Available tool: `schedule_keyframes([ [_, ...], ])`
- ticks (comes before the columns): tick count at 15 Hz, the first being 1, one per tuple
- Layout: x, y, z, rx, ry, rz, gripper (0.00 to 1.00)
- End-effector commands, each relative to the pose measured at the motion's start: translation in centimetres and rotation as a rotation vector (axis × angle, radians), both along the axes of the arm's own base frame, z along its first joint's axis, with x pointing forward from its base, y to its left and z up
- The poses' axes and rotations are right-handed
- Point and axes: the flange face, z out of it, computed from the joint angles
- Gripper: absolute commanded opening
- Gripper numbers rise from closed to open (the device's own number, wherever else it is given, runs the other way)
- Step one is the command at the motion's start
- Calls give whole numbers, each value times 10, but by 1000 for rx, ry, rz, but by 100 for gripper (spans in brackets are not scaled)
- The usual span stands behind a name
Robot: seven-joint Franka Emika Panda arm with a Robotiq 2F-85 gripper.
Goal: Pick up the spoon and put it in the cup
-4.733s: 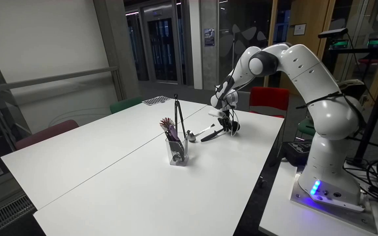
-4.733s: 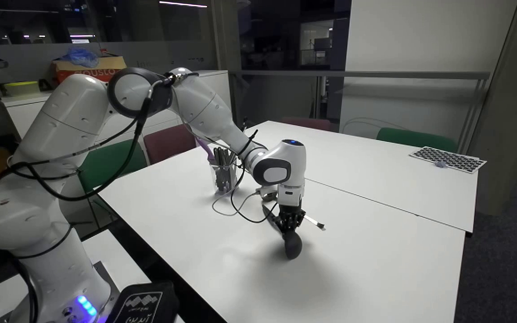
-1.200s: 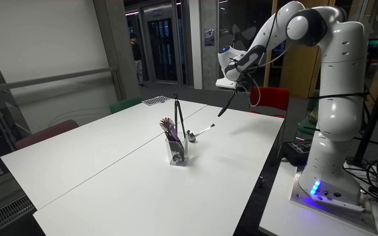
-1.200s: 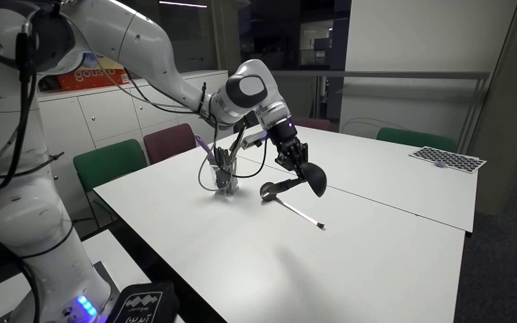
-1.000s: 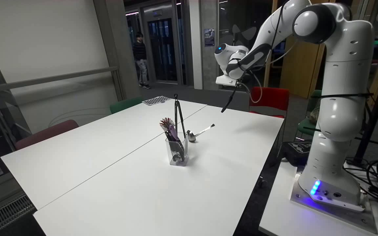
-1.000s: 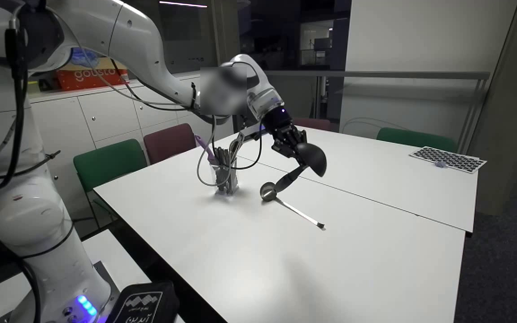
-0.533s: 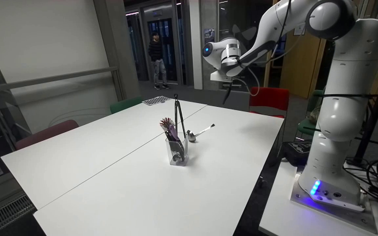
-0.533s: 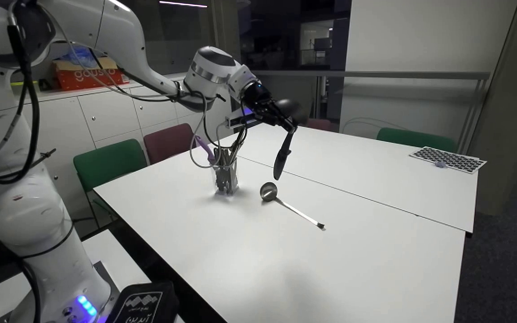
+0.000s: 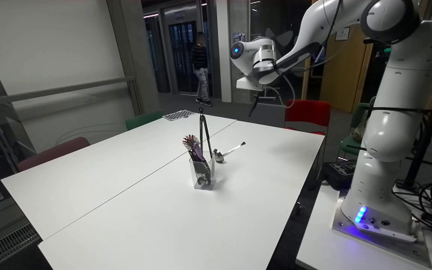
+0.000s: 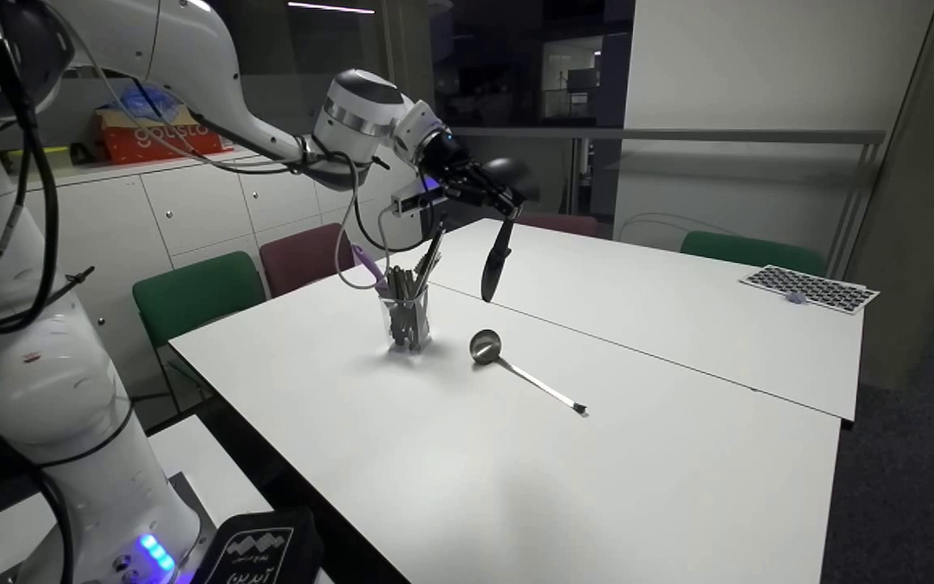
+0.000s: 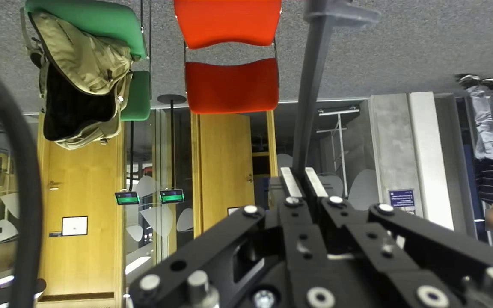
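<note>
Claw [image 11: 302,183] clenches a black ladle [image 10: 497,266] by the shaft near its bowl, leaving the handle hanging downward, presumably for handle-first insertion. Spoon [image 10: 527,376], metal, lies on the worktop [image 10: 645,487] near the cup [image 9: 195,175], not in it, bowl end nearer the cup. Upright stance keeps the cup's mouth accessible from above; utensils [image 9: 198,152] inside probably restrict entry. Lifting the spoon would require freeing the claw first.

Office meeting room
Chairs [image 9: 307,115] (red, green, maroon) around a white table [image 9: 156,217]; far glass wall [image 9: 276,20], wooden door [image 9: 339,82] to its right.
</note>
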Motion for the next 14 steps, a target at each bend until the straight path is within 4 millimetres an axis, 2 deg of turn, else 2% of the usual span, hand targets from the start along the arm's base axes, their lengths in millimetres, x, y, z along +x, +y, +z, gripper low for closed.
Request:
schedule_keyframes([
  [1,0,0,0,1,2,-1,2],
  [3,4,4,10,-50,7,2,2],
  [7,20,34,35,-187,13,51,2],
  [14,50,63,67,-368,-2,163,2],
])
